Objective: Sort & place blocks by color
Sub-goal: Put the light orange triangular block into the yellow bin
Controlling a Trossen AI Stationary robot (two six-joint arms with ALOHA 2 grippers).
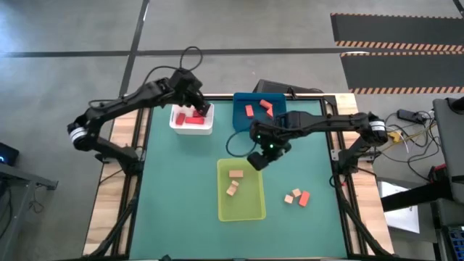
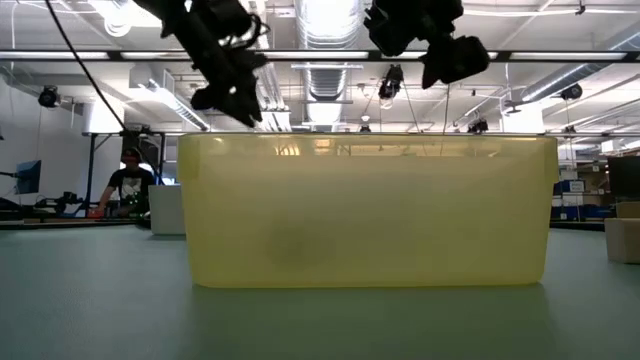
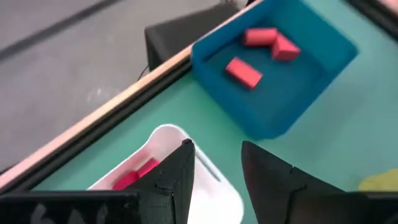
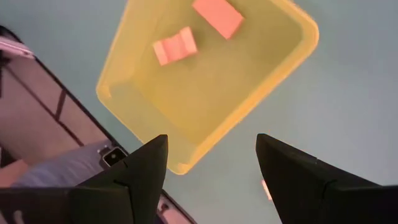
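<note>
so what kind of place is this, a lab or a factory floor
Probably a large industrial-style lab or workshop: exposed ceiling ducts and strip lights overhead, a concrete floor with hazard-striped mats, and a person seated at a workstation behind the table.

Translucent yellow-green plastic bin [image 2: 365, 212], smooth matt green table mat [image 1: 181, 196], pale wooden blocks [image 1: 234, 182].

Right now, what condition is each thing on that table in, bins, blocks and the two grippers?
white bin: holds deep red blocks
blue bin: holds three coral blocks
yellow-green bin: holds two tan blocks
loose blocks: lying on the table, unsorted
left gripper: open, empty, over the white bin
right gripper: open, empty, above the yellow-green bin's edge
</note>
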